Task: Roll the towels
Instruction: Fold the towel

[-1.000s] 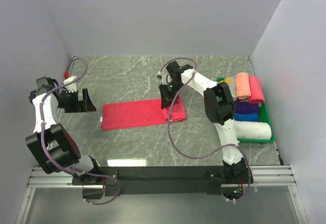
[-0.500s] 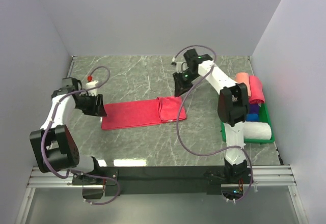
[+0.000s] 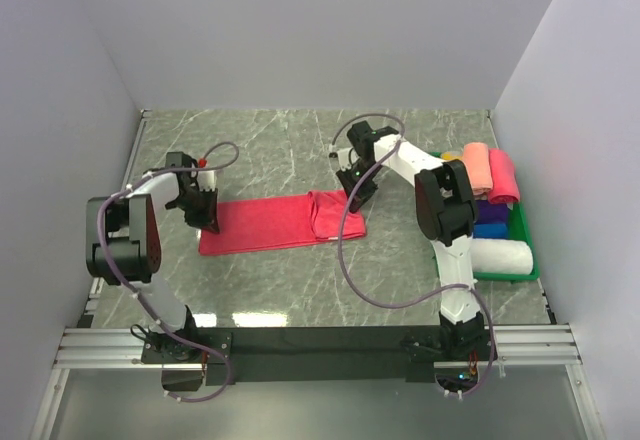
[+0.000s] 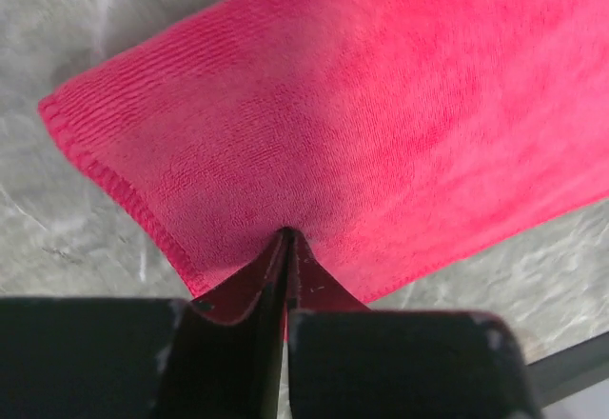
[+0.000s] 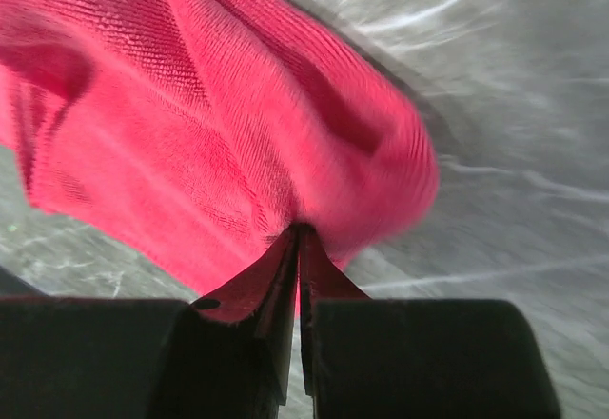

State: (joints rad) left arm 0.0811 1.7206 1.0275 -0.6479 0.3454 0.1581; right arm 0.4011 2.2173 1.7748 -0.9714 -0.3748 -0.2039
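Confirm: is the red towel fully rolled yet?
No, the towel lies mostly flat, with only its right end folded over.

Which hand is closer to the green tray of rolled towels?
Right. The right hand grips the red towel at its folded end, toward the tray; the left hand grips the opposite end.
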